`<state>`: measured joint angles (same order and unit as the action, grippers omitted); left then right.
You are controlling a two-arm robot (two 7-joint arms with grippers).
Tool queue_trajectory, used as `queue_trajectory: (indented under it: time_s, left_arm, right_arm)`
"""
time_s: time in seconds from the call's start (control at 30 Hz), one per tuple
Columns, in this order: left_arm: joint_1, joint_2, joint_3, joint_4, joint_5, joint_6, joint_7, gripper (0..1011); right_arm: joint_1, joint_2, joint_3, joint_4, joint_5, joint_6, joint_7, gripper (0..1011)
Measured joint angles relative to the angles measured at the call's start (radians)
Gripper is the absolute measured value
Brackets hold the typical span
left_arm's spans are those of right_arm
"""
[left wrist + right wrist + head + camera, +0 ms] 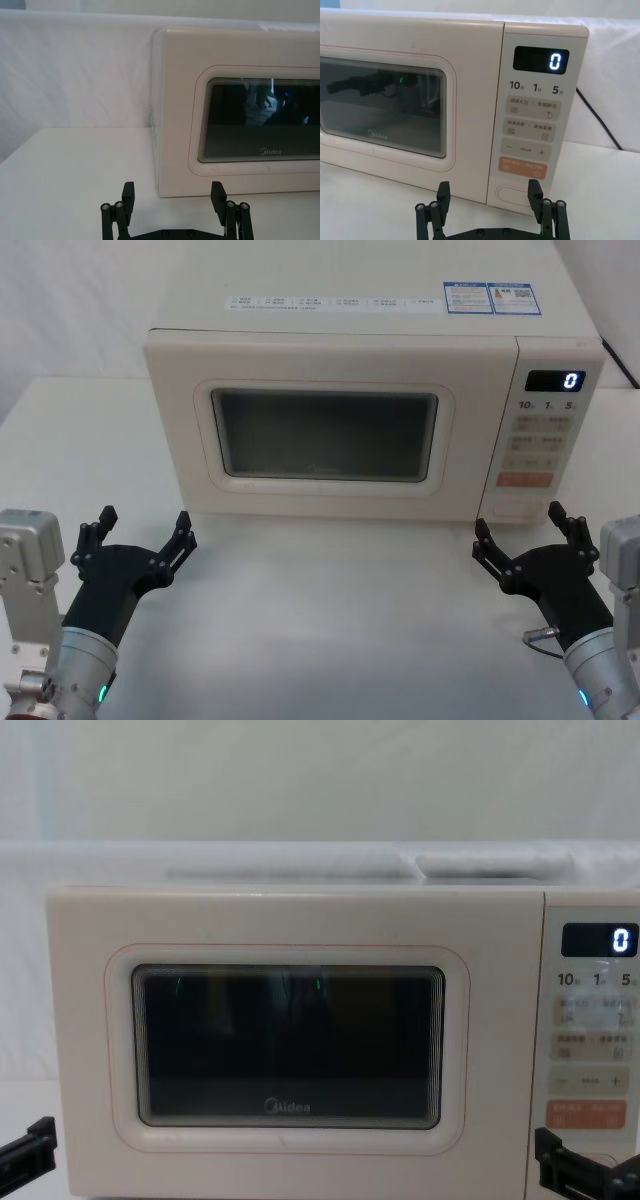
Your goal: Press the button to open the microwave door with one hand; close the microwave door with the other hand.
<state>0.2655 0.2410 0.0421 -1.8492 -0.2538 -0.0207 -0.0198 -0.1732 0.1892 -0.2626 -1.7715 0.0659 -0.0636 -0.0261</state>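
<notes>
The cream microwave door (320, 435) with its dark window is shut, flush with the control panel (545, 430). The wide cream button (512, 195) sits at the panel's bottom, under the orange key (522, 167). My right gripper (520, 530) hovers open above the table just in front of the button (522, 505), a short gap away. In the right wrist view the right gripper (489, 190) spans the door's edge and the button. My left gripper (140, 530) is open in front of the microwave's left corner; in its wrist view the left gripper (173, 192) faces the door (250, 125).
The microwave stands on a white table (320, 620) with bare surface between the two arms. A white backdrop hangs behind. A black cable (600, 120) runs down behind the microwave's right side. The display (555, 381) reads 0.
</notes>
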Motion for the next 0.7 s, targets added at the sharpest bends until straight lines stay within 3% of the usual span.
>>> queue_trajectory:
  time_s: [0.7]
  left_arm:
    - [0.000, 0.000, 0.000, 0.000, 0.000, 0.000, 0.000, 1001]
  right_arm:
    - [0.000, 0.000, 0.000, 0.000, 0.000, 0.000, 0.000, 1002]
